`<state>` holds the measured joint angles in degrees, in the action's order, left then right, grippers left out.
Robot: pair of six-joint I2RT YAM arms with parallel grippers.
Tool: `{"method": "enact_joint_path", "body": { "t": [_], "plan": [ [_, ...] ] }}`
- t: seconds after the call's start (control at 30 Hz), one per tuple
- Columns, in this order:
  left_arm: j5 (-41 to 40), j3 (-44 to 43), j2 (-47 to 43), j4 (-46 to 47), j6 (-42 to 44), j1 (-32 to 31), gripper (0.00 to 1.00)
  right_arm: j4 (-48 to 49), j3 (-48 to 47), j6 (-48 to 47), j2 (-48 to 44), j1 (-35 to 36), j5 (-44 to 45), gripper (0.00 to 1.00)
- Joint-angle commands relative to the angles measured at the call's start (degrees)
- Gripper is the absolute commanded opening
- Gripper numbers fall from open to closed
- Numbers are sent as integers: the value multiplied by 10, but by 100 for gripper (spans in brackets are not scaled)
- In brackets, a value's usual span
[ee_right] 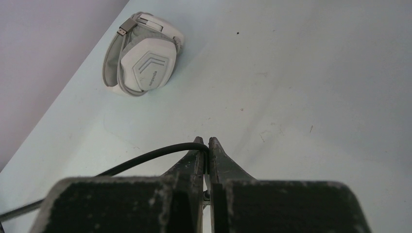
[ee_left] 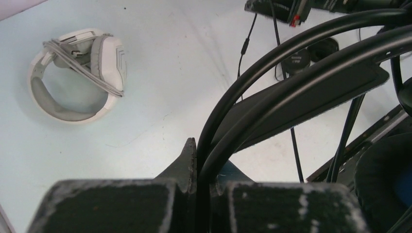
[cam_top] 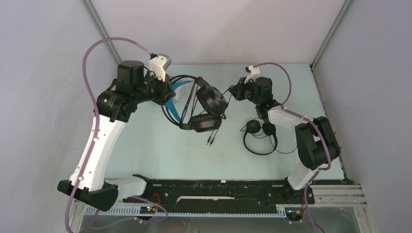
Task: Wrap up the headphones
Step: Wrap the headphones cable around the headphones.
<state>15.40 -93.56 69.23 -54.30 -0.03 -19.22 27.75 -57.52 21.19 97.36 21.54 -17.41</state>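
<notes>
White-grey set [ee_left: 77, 73] wrapped; left fingers [ee_left: 188, 158] clamped on headband [ee_left: 311, 97] of black-blue set [cam_top: 211, 99]; right fingers [ee_right: 216, 155] pinch its cable [ee_right: 145, 156]; slim black set [cam_top: 260, 138] unwrapped on surface [cam_top: 145, 145].

The table [cam_top: 145, 145] is pale blue-green and the walls [cam_top: 43, 73] are dull lilac-grey. The white headphones [ee_left: 111, 58] have grey padding and a grey cord [ee_left: 85, 73], with a grey chevron mark on the earcup [ee_right: 148, 65]. The black headphones [cam_top: 211, 99] show bright blue lining. The slim headphones [cam_top: 252, 128] are all black. The arms [cam_top: 104, 141] are white and black, with purple cables [cam_top: 84, 65]. The right gripper [ee_right: 206, 141] is black with whitish flecks, and the lead [ee_right: 141, 158] is black.
</notes>
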Motion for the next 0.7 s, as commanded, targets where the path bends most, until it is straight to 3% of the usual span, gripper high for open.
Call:
{"method": "enact_joint_path", "body": {
  "t": [0.0,0.2,0.67],
  "plan": [
    [22,13,-23,39,65,-36,0,-23,-23,-28,-43,-15,3,0],
    [-89,31,-7,7,175,-113,0,-71,-33,-51,-79,-21,-18,0],
    [-297,73,17,35,269,-186,0,-168,-71,-67,-148,-18,-64,0]
  ]
}}
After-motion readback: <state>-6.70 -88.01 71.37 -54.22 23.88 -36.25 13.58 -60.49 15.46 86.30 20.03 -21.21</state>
